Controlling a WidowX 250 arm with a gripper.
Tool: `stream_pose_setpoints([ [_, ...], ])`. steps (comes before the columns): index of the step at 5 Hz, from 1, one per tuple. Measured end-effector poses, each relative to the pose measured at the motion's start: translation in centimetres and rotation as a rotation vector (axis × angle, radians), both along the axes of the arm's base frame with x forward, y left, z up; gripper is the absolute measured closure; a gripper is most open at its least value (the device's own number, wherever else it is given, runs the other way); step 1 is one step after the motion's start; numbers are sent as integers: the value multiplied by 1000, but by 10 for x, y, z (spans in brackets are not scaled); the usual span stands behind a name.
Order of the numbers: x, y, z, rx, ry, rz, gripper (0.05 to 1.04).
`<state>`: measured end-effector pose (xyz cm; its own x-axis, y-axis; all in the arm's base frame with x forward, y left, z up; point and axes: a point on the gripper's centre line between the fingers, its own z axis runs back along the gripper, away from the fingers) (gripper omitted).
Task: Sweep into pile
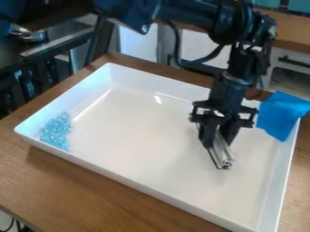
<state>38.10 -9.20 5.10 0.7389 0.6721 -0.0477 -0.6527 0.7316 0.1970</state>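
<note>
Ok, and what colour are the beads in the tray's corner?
Light, translucent blue; the beads show best in the camera view.

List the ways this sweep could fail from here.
1. The blue beads are bunched against the wall of the white tray; the silver bar may struggle to get behind them, or could push some over the rim.
2. The blue cloth drapes over the rim right beside the gripper and might snag on a wide move.
</note>
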Motion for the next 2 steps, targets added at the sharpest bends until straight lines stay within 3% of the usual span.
stream_pose_setpoints([
  [2, 7, -1, -8, -88, -71, -124, 641],
])
